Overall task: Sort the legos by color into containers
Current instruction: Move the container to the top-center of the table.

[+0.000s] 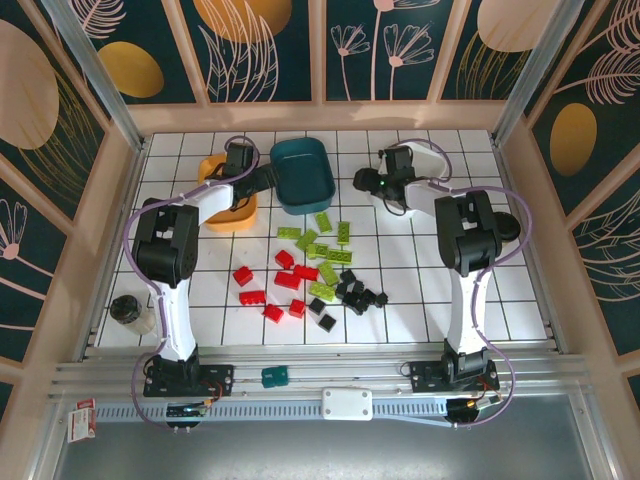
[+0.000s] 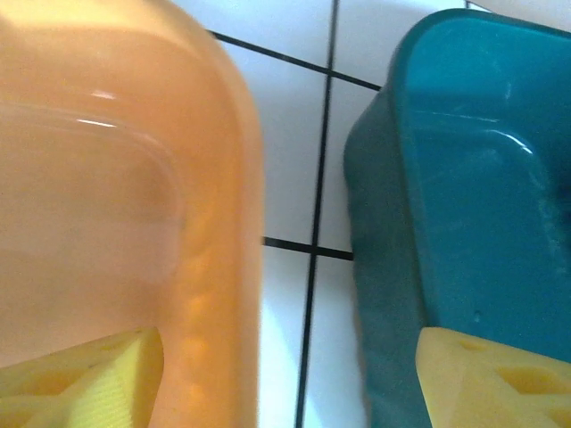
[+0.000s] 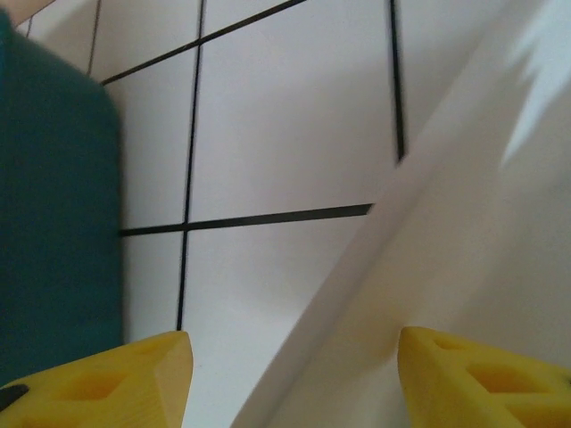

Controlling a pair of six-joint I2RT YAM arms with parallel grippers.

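A white tiled table (image 1: 420, 270) with black grid lines sits inside a booth of dark panels painted with orange and cream leaves.

The left gripper (image 2: 285, 383) has its two yellow fingers (image 2: 89, 379) spread wide with nothing between them. One finger hangs over the rim of the orange tray (image 2: 134, 223) and the other over the rim of the teal tray (image 2: 482, 178), with a strip of bare tile in the gap below. From above, these two trays stand side by side at the far left of the table, the orange one partly under the left arm.

The right gripper (image 3: 294, 383) is also spread, its yellow fingers apart and empty. It hangs low over the sloping edge of the white tray (image 3: 464, 223), which stands at the far right; the teal tray's wall shows at the left of that wrist view.

The legos lie loose on the tiles in the middle of the table, nearer than the trays: red ones (image 1: 270, 285) to the left, green ones (image 1: 325, 245) further back in the centre, black ones (image 1: 355, 295) to the right. The groups touch at their edges.

A cup with a dark lid (image 1: 130, 312) stands at the near left corner. A small teal block (image 1: 275, 377) rests on the rail at the near edge.
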